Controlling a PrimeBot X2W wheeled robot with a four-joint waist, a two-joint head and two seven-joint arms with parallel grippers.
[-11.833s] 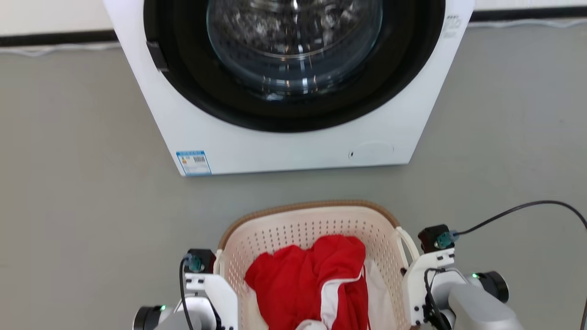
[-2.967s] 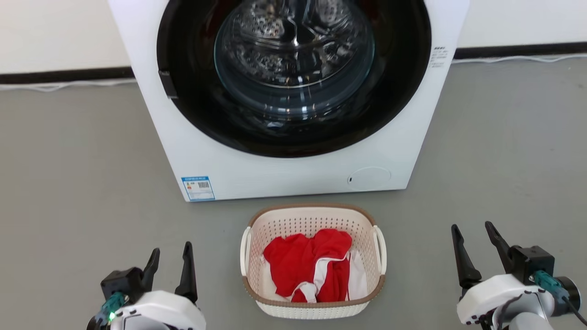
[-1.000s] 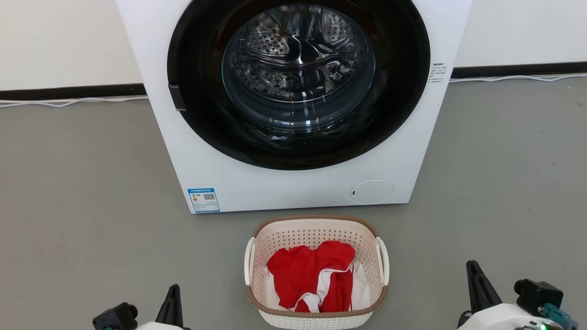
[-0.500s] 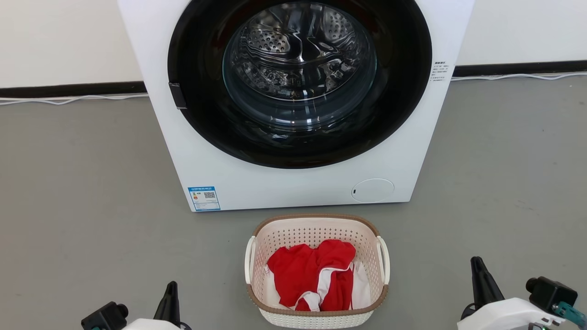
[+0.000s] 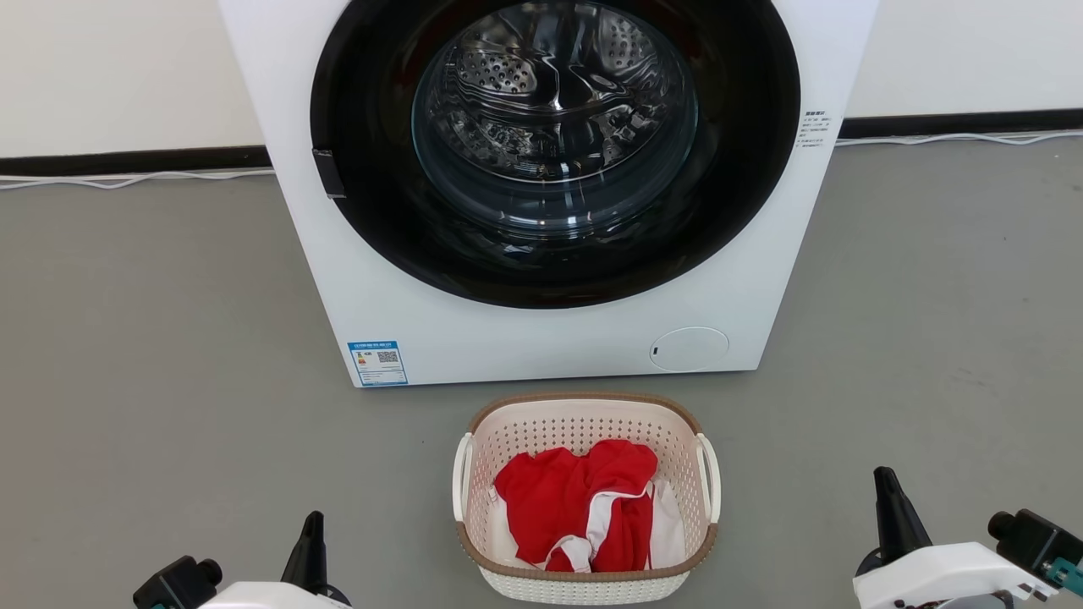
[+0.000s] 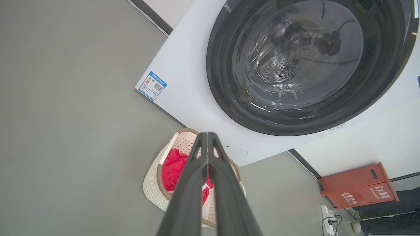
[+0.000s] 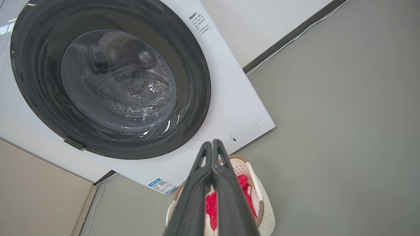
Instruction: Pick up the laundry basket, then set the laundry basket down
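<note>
Flanking the basket [image 5: 585, 420] from well apart, the left gripper [image 5: 313, 531] and right gripper [image 5: 888, 499] sit low at the near edge of the head view, fingers pointing up. Both sets of jaws are clenched tip to tip on nothing, as each wrist view also shows. The basket stands upright on the grey floor [image 5: 169, 338], between the grippers and a little farther out, touched by neither. Inside it lies a crumpled red cloth [image 5: 563, 499] with white trim, over a white cloth [image 5: 670, 534] at the right side. Just beyond the basket stands the washer [image 5: 541, 338], a narrow strip of floor between them. The steel drum shows through the washer's round glass door [image 5: 554, 110]. A blue label [image 5: 377, 363] sits at its lower left corner and a round flap [image 5: 689, 348] at its lower right. Behind it a dark skirting [image 5: 127, 159] runs along the pale wall, with a thin white cable [image 5: 127, 179] lying at its foot.
</note>
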